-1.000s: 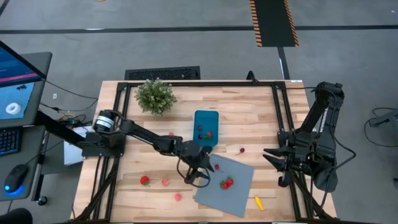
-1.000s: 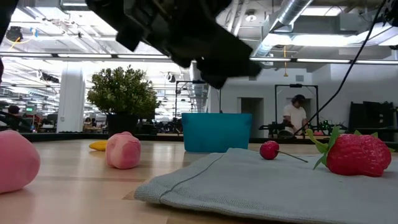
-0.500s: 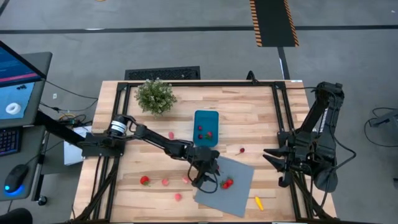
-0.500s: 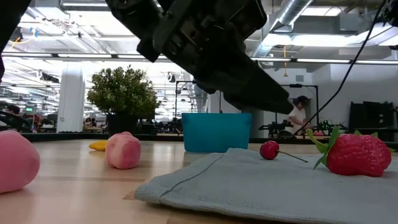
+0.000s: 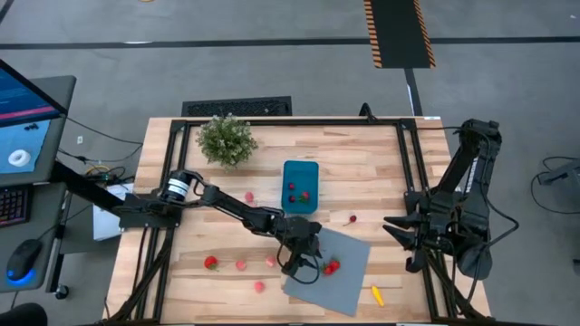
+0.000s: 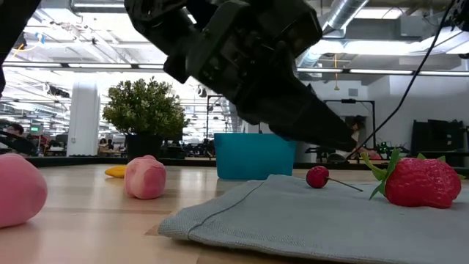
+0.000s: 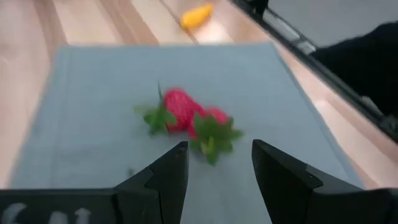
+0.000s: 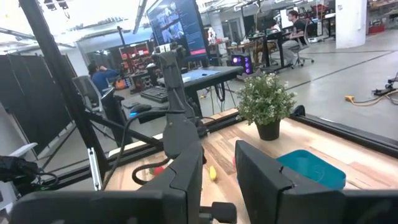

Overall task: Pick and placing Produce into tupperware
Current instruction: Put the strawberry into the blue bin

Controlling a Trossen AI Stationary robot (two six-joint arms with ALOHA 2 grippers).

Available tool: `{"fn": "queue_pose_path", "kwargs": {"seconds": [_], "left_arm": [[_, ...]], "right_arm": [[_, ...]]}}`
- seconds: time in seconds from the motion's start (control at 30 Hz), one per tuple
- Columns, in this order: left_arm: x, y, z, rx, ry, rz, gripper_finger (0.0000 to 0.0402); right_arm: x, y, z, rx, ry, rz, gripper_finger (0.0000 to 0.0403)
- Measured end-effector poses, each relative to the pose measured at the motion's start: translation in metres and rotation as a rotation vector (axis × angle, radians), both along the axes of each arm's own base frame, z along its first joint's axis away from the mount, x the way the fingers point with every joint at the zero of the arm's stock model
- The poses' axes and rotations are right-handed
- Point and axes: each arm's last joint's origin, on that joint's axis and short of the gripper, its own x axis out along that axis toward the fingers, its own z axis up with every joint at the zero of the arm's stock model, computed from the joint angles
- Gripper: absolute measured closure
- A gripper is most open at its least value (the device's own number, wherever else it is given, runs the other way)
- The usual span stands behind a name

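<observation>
Two red strawberries (image 7: 196, 118) lie side by side on the grey-blue sheet (image 5: 349, 272); they are produce, like the other pieces loose on the table. My left gripper (image 7: 217, 163) is open just short of them, slanting down, nothing between its fingers; in the high view it (image 5: 306, 265) stands over the sheet's left part. The teal tupperware (image 5: 300, 187) stands farther back with a few red pieces inside. My right gripper (image 8: 219, 180) is open and raised at the table's right edge (image 5: 399, 228).
A cherry (image 5: 352, 218) lies right of the tub, a yellow piece (image 5: 376, 294) near the front edge. A strawberry (image 5: 210, 263) and pink pieces (image 5: 241, 265) are scattered front left, another pink one (image 5: 249, 196) left of the tub. A potted plant (image 5: 226, 140) stands back left.
My left gripper has gone toward the table's right and near edges and sunk, coming over the sheet and close to the two strawberries. Its fingers have stayed open. Nothing on the table has moved.
</observation>
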Motion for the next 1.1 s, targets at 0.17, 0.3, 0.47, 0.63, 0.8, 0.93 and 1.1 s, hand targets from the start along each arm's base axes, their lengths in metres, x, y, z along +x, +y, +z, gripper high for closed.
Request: {"fn": "queue_pose_path", "kwargs": {"seconds": [0.17,0.3,0.47,0.63,0.8,0.93,1.1], "left_arm": [[0.007,-0.005,0.006,-0.005,-0.025,-0.017,0.0235],[0.011,-0.012,-0.008,0.008,0.029,-0.031,0.0235],[0.014,-0.014,-0.01,0.011,0.035,-0.031,0.0235],[0.016,-0.009,-0.009,0.008,0.023,-0.017,0.0241],[0.014,-0.007,-0.012,0.012,0.06,-0.018,0.0291],[0.015,-0.008,-0.01,0.008,0.043,-0.019,0.0349],[0.015,-0.008,-0.011,0.008,0.049,-0.029,0.0394]], "right_arm": [[0.0,0.0,0.0,0.009,-0.003,0.0,0.0285],[0.0,0.0,0.0,0.009,-0.003,0.0,0.0285],[0.0,0.0,0.0,0.017,-0.003,0.003,0.0285],[0.0,0.0,0.0,0.018,-0.003,0.003,0.0285],[0.0,0.0,0.0,0.018,-0.002,0.006,0.0285],[0.0,0.0,0.0,0.018,-0.002,0.006,0.0285],[0.0,0.0,0.0,0.024,-0.001,0.01,0.0285]]}}
